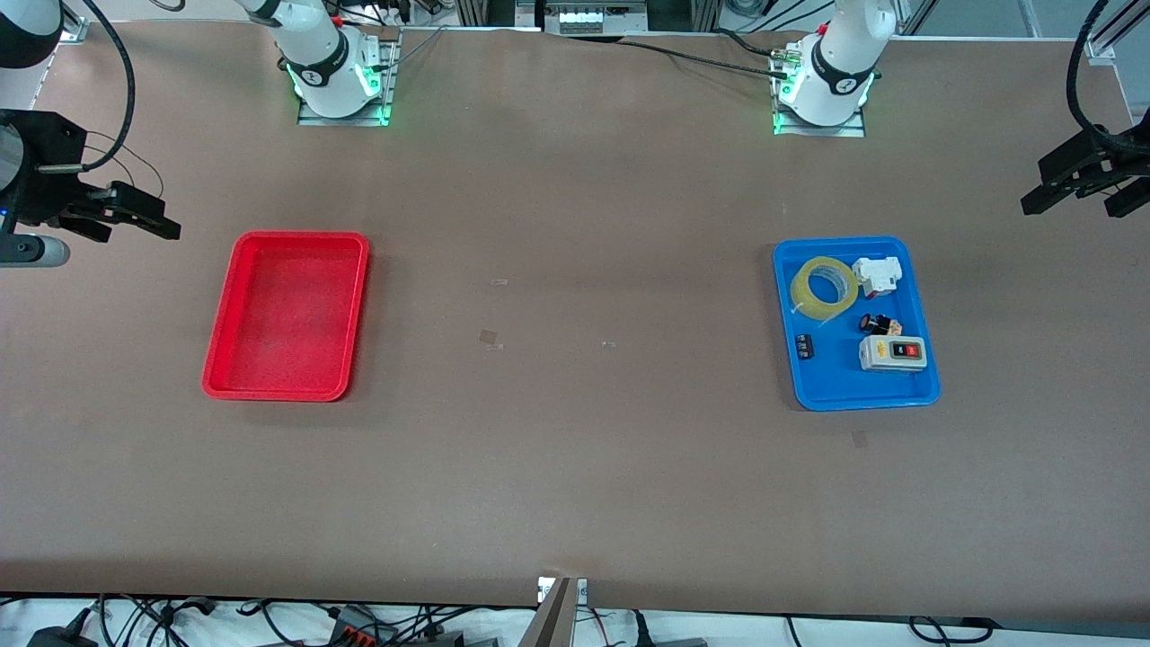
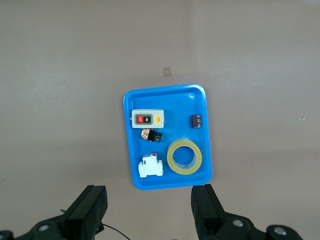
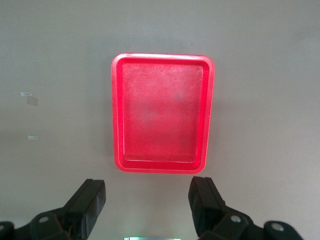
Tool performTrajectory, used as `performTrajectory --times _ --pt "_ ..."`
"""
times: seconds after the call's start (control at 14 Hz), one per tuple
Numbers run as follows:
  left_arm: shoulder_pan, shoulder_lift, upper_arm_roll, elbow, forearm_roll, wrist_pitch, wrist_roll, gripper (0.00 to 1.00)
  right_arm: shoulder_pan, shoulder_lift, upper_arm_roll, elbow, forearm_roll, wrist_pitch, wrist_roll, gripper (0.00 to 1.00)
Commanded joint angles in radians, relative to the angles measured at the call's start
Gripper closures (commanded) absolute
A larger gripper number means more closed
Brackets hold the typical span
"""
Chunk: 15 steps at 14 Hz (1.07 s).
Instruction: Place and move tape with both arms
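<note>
A red tray point(image 1: 286, 316) lies mid-left of the frame, empty. A blue tray point(image 1: 916, 394) at mid-right holds the yellow tape point(image 1: 823, 288) and small electrical parts. Both grippers, left point(image 1: 1074, 190) and right point(image 1: 121, 216), hang open at the frame's edges.

Both arms point(image 1: 314, 54) are white with black bands, black cables, green base lights and black grippers.

A red tray point(image 1: 286, 316) lay on the brown table point(image 1: 575, 467) toward the right arm's end. A blue tray point(image 1: 853, 323) lay toward the left arm's end. In it sat a white circuit breaker point(image 1: 877, 275), a small black push button point(image 1: 878, 323), a grey switch box point(image 1: 891, 353) with red and black keys, and a small black terminal block point(image 1: 804, 345).
</note>
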Motion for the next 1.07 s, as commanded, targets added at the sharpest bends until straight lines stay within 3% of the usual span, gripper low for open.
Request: performTrajectory --times 0.0,0.43,0.64,1.0 --pt "-0.001 -0.008 -0.008 0.006 0.021 -0.022 -0.013 0.00 -0.001 -0.028 0.001 -0.033 0.003 0.003 -0.003 0.00" --pt "-0.001 -0.006 -0.023 -0.004 0.021 -0.035 -0.008 0.00 -0.004 -0.026 -0.004 -0.025 0.004 0.004 -0.003 0.00" --pt "0.007 0.005 -0.025 -0.061 0.021 -0.018 0.001 0.00 -0.002 -0.026 -0.004 -0.024 0.007 0.007 -0.001 0.00" --pt "0.010 0.000 -0.025 -0.305 0.021 0.173 0.001 0.00 -0.002 -0.022 -0.001 -0.024 0.010 0.012 -0.001 0.00"
